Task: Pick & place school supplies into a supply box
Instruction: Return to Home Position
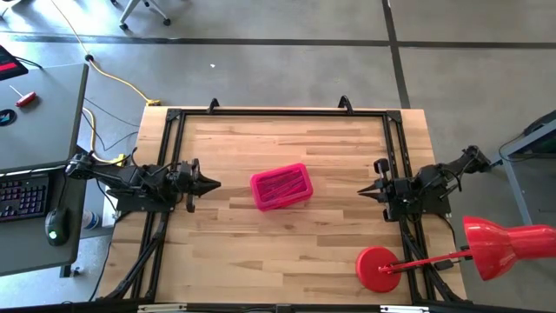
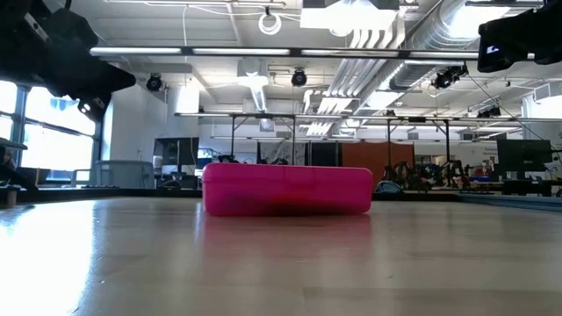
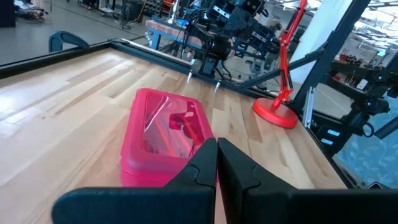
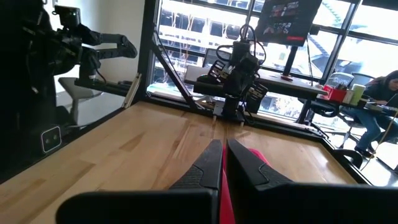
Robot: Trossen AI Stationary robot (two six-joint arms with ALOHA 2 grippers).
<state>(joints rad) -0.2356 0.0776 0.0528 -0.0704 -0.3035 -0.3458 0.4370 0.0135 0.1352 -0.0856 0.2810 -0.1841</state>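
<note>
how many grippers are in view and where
2. The left gripper is shut over the left side of the table, the right gripper shut over its right side, both apart from the pink supply box.

The supply box (image 1: 281, 187) is translucent bright pink, with darker red streaks showing through its lid. The table (image 1: 261, 252) beneath it is pale plank-striped wood, black-framed. Flanking the box, the left gripper (image 1: 215, 183) and right gripper (image 1: 363, 192) are black. The lamp (image 1: 380, 268) is red.

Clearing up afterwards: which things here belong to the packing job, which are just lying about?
Job: pink supply box, closed, central; left gripper and right gripper, both shut, at the sides.
Lying about: red lamp near the right gripper; keyboard, mouse on side desk.
</note>
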